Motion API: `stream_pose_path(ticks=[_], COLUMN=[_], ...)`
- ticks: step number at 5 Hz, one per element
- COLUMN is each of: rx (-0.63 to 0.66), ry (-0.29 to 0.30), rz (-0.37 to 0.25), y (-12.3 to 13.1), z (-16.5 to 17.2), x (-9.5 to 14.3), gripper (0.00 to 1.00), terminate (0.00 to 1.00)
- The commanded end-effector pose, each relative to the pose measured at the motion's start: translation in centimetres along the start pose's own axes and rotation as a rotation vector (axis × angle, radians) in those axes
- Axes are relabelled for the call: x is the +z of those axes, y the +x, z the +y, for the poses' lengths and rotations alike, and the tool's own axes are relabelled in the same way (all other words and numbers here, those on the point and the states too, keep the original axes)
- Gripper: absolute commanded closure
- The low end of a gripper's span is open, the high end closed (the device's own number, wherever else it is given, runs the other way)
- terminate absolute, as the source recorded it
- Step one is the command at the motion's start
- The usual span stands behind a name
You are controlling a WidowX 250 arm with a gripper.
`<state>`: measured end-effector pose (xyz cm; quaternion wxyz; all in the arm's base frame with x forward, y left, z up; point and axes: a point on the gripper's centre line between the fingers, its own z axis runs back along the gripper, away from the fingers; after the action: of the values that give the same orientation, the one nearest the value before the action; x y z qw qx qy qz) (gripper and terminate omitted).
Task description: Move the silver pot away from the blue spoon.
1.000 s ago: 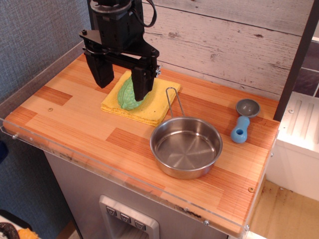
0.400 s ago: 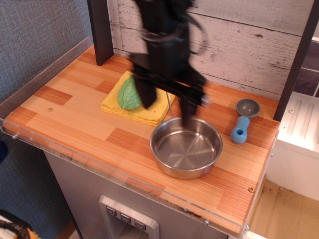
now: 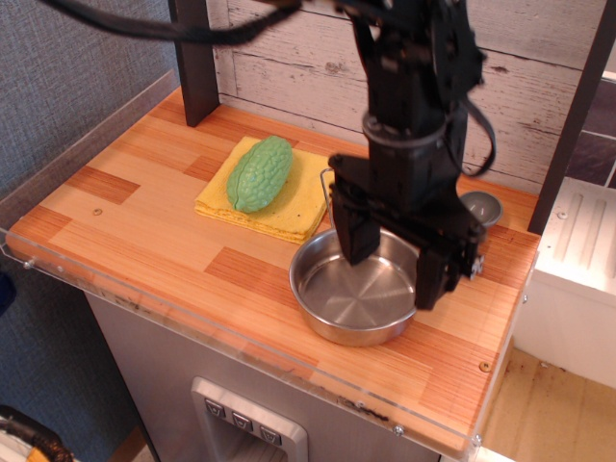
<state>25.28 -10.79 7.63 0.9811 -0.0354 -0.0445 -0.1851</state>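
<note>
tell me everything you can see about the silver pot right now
The silver pot is a shallow, round, shiny pan that looks like stainless steel, empty, sitting upright near the front right of the wooden counter. A thin wire loop handle rises at its back rim, by the yellow cloth. The open gripper hangs over it, one finger over the bowl, one at its right rim; contact is unclear.

blue spoon (image 3: 479, 205) handle hidden behind the hand (image 3: 390, 266); silver pot (image 3: 356, 289) right rim covered
</note>
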Motion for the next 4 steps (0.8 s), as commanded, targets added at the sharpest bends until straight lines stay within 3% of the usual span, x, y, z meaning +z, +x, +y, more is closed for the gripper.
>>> stream_pose_path(ticks=[1, 4], rx=[-0.019, -0.037], ry=[0.022, 0.104], rz=[0.011, -0.017], y=[1.4, 2.1], z=[-0.8, -1.7], x=[-2.6, -5.0], gripper=[0.0, 0.0], terminate=[0.0, 0.0])
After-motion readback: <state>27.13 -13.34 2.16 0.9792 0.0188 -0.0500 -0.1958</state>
